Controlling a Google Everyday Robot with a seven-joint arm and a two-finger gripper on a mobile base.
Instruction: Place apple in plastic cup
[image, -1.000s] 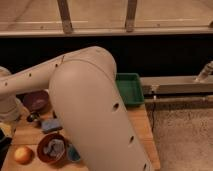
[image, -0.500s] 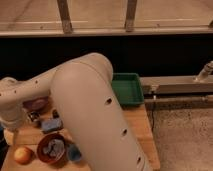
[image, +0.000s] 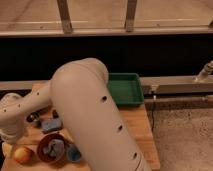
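Arm (image: 85, 115) fills the middle of the view and blocks much of the wooden table (image: 137, 127). It bends left, and the gripper (image: 7, 146) is low at the far left edge, just up-left of the apple; can't tell if it's open or closed. Apple (image: 22, 155) sits on the table at the front left corner. A brown bowl (image: 51, 148) holding a grey-blue cloth stands between the apple and the blue cup (image: 74, 153). The cup is right beside the bowl, partly hidden by the arm. Blue block (image: 50, 125) behind the bowl. Green tray (image: 124, 89) at the back right.
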